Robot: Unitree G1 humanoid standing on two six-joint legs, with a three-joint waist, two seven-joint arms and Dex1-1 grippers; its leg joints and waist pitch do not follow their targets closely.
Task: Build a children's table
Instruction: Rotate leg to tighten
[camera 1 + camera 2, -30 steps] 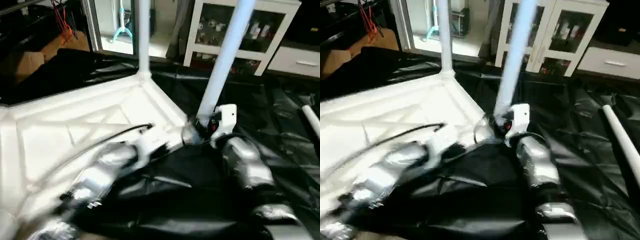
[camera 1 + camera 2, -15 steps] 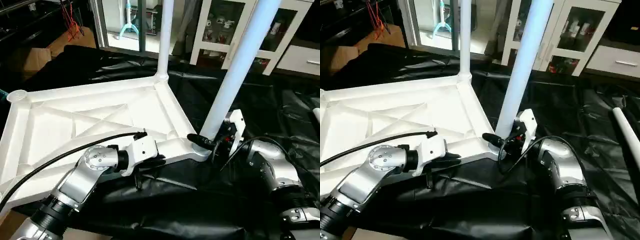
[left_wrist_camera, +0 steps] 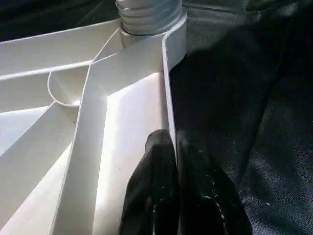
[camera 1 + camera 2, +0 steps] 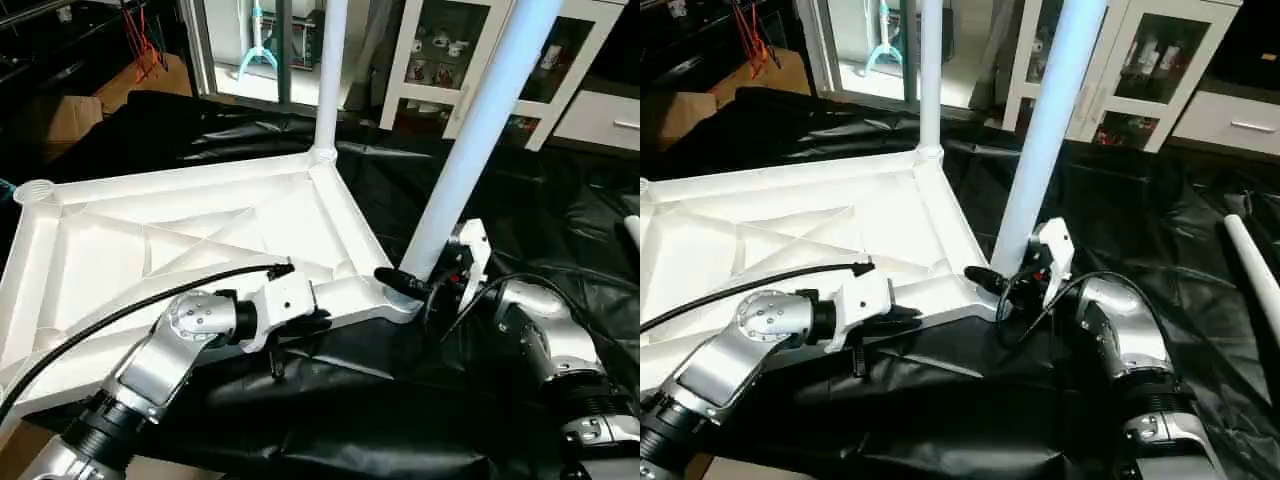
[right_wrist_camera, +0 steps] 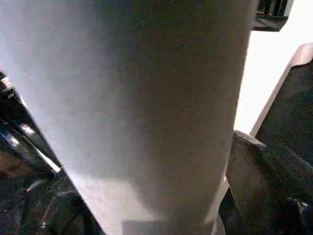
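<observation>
The white tabletop (image 4: 180,230) lies upside down on black sheeting, its X ribs facing up. One white leg (image 4: 328,90) stands in the far corner socket. A second leg (image 4: 465,150) stands tilted in the near right corner socket. My left gripper (image 4: 318,322) is shut on the tabletop's near rim; in the left wrist view its two fingers (image 3: 156,186) pinch the thin wall. My right gripper (image 4: 420,282) straddles the base of the near leg, jaws open, with one finger (image 5: 259,171) beside the tube. The far left corner socket (image 4: 35,190) holds nothing.
A loose white leg (image 4: 1252,270) lies on the black sheeting (image 4: 350,400) at the far right. A white glass-door cabinet (image 4: 430,60) stands behind the table, and a cardboard box (image 4: 60,115) sits at the back left.
A second ago the head view was swinging and my left arm was blurred in motion. Both have steadied, and nothing has moved in the last half second.
</observation>
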